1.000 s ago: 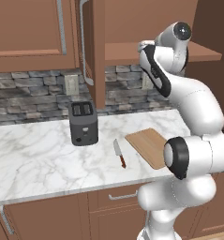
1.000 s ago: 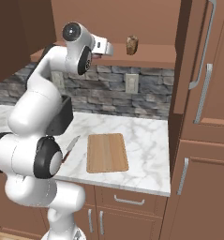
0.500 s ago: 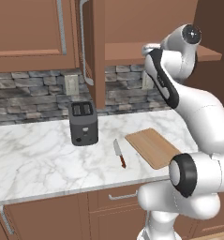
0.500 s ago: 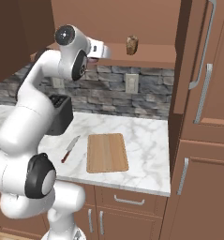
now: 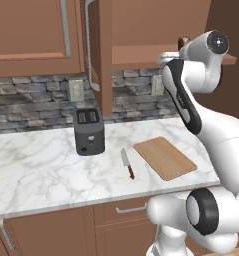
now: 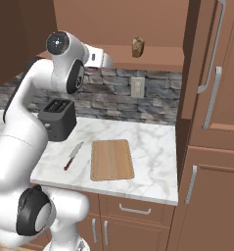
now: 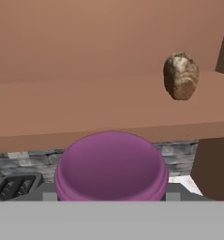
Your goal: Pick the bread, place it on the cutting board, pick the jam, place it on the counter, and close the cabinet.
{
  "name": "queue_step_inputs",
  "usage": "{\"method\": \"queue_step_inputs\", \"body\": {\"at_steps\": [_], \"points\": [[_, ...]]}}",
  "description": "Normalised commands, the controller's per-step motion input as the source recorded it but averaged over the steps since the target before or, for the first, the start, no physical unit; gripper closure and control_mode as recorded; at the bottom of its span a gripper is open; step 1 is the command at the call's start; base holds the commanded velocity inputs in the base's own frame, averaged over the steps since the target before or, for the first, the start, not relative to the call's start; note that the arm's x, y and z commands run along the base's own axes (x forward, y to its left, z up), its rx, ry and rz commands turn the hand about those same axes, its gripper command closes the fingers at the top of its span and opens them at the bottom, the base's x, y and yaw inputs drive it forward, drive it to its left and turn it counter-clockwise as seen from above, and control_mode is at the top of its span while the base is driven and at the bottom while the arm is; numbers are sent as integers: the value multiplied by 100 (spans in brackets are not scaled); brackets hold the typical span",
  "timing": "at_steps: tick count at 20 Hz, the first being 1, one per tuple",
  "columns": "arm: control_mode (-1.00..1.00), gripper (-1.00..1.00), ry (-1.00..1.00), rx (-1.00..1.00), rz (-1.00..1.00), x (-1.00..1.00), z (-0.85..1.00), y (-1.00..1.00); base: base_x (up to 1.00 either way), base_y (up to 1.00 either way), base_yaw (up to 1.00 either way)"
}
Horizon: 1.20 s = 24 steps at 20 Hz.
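The purple jam sits right in front of the hand camera, between the fingers of my gripper, which is shut on it. The jar hangs in the air in front of the shelf's front edge. The bread, a brown crusty lump, stands on the cabinet shelf, to the right of the jar; it is also in the right base view, bread. My gripper is at shelf height, left of the bread. The cutting board lies bare on the marble counter below. The cabinet door stands open.
A black toaster stands on the counter left of the board, with a red-handled knife between them. A tall brown cabinet bounds the counter on the right. A stone backsplash runs behind.
The arm's upper joints have swung back. The hand with the jam has drawn a little away from the shelf and the bread. The bread has not moved.
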Motion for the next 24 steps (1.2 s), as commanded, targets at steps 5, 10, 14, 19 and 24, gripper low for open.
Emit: {"method": "queue_step_inputs", "body": {"at_steps": [5,10,14,19,24], "points": [[-100,100,0,0,0,-47,-12,0,0,0,0],[-100,100,0,0,0,-38,-22,4,0,0,0],[-100,100,0,0,0,-30,-35,20,0,0,0],[-100,100,0,0,0,-21,-34,24,0,0,0],[-100,100,0,0,0,-13,-28,26,0,0,0]]}}
